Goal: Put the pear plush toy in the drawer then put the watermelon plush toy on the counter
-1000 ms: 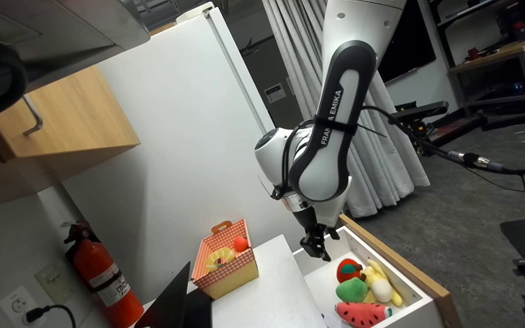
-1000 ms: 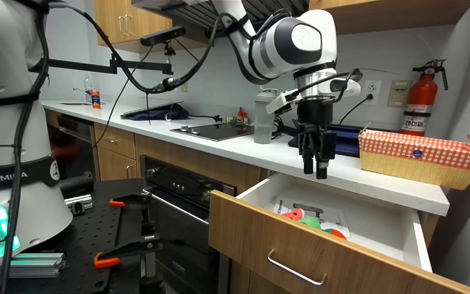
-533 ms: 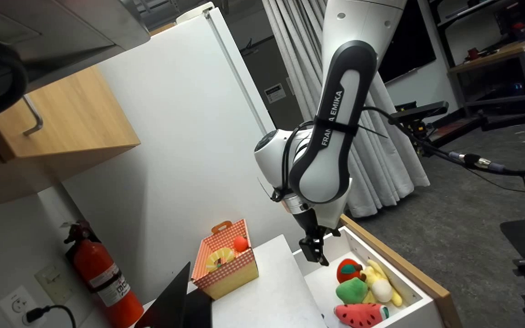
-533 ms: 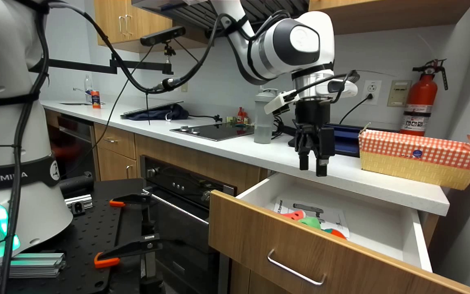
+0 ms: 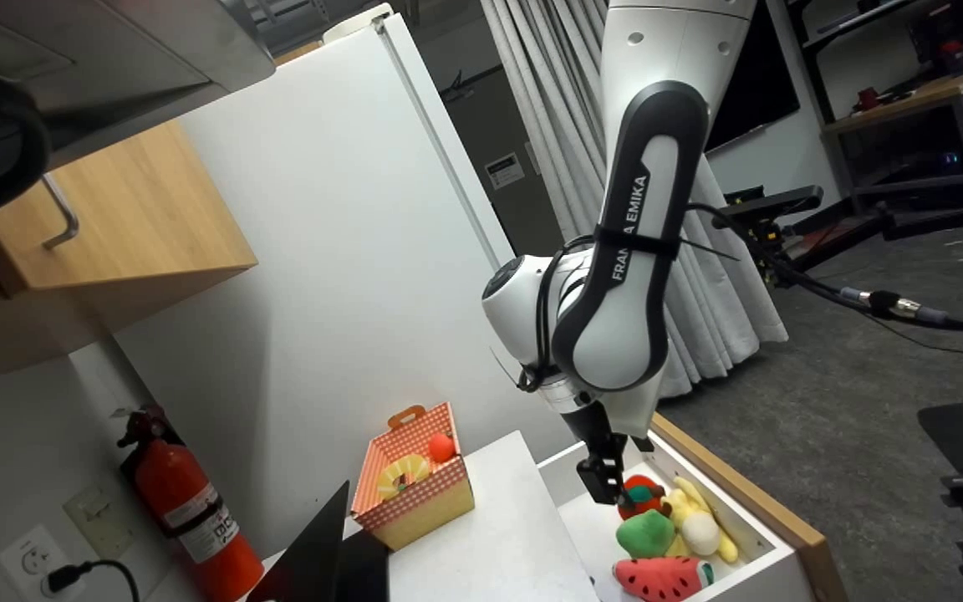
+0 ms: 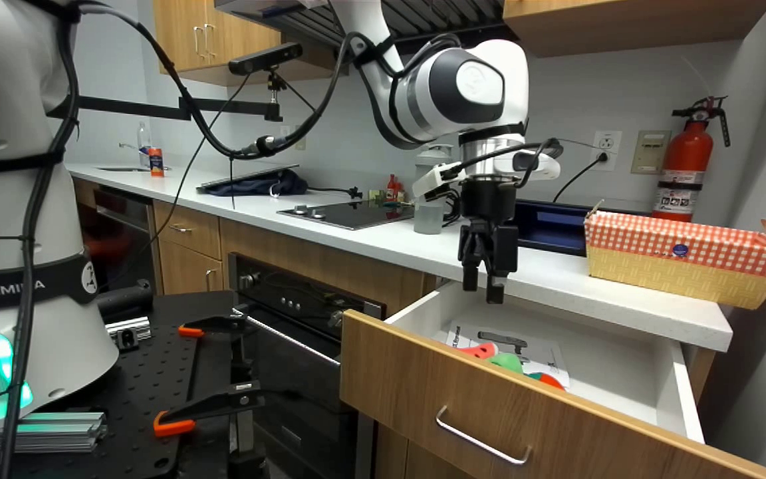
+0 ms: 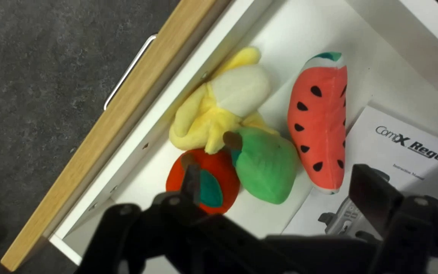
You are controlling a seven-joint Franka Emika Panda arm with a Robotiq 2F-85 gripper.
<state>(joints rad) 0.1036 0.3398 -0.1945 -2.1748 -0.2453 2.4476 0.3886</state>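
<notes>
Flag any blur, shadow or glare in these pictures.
Wrist view: tool dark and soft, watermelon plush toy clearer, shadow over part of the manual; in an exterior view, base light glaring nearly white; in an exterior view, shadow on the white panel.

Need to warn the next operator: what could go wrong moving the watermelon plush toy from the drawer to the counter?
The watermelon plush toy lies right beside the pear plush toy, so the open hand might catch both.
One of its ends appears to rest on the instruction manual, which could get dragged along.
The counter juts over the back of the drawer, so a low lift may bump its edge.
</notes>
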